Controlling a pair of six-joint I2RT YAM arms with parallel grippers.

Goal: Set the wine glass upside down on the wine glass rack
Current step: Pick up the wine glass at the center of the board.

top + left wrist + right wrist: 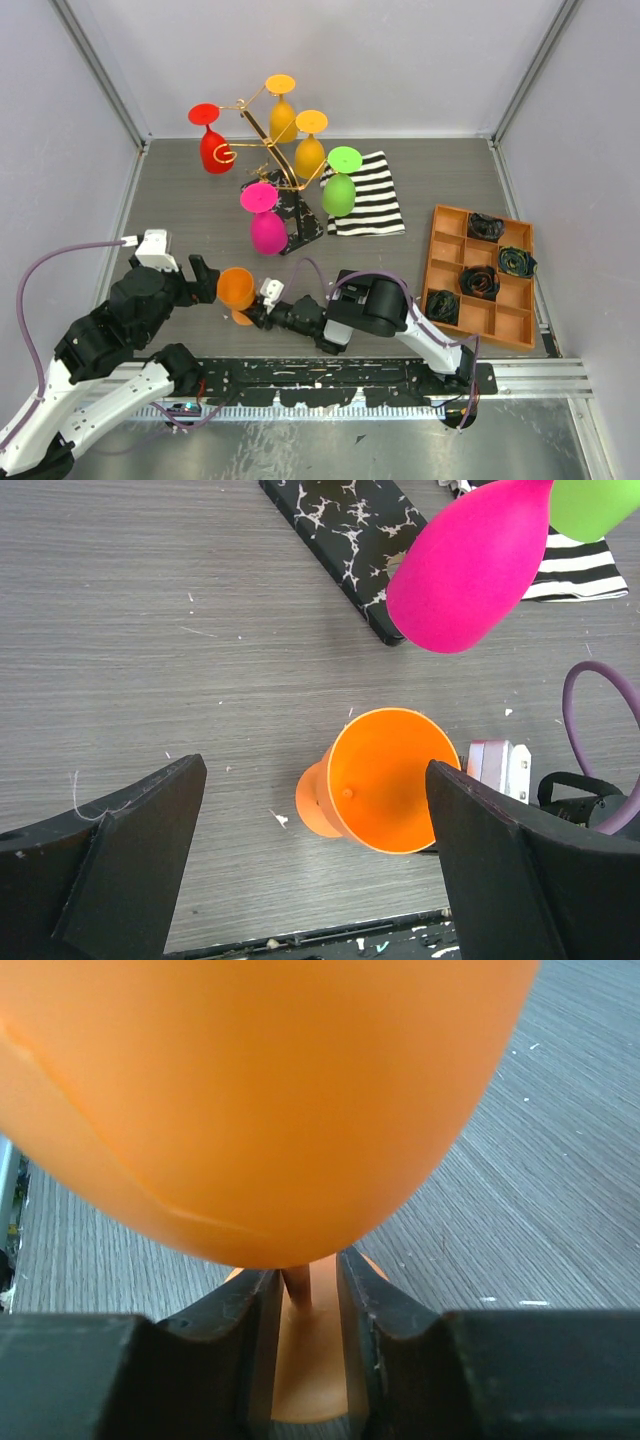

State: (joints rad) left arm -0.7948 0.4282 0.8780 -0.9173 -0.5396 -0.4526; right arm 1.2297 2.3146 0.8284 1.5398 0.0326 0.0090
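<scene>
The right gripper [303, 1272] has its jaws narrowly apart around the stem of the orange wine glass [260, 1100], with a sliver of gap on one side, not clamped. The glass's foot rests on the table [180, 200]. The left gripper [312, 780] gapes wide, flanking the bowl. Only the top view shows the whole rack [305, 225], well beyond, with five glasses hanging upside down.

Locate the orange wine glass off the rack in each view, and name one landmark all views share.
Top external: orange wine glass, lower left of centre.
Left wrist: the glass, low centre, mouth towards the camera.
Right wrist: its bowl fills the top; stem inside the right end effector.
Shared landmark: the grey wood-grain table.
</scene>
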